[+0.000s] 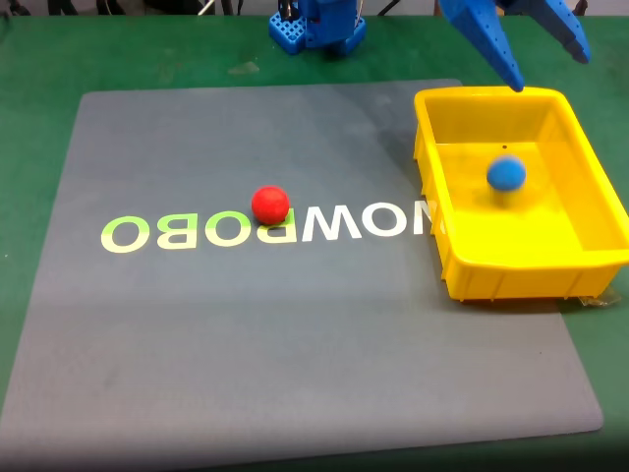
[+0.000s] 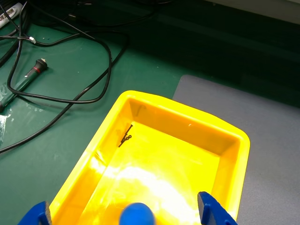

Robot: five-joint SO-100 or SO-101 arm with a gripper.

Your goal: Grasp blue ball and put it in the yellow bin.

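Note:
The blue ball (image 1: pixel 506 174) is inside the yellow bin (image 1: pixel 511 277), looking slightly motion-blurred over the bin's floor. My blue gripper (image 1: pixel 548 69) hangs open above the bin's far rim with nothing between its fingers. In the wrist view the two blue fingertips (image 2: pixel 213 212) frame the bottom edge, spread wide. The blue ball (image 2: pixel 137 214) shows between and below them, over the floor of the yellow bin (image 2: pixel 187 110).
A red ball (image 1: pixel 270 205) rests on the grey mat (image 1: pixel 246 344) near its pale lettering, left of the bin. The arm's blue base (image 1: pixel 319 25) stands at the back. Black cables (image 2: pixel 70 101) and a marker lie on the green surface beyond the bin.

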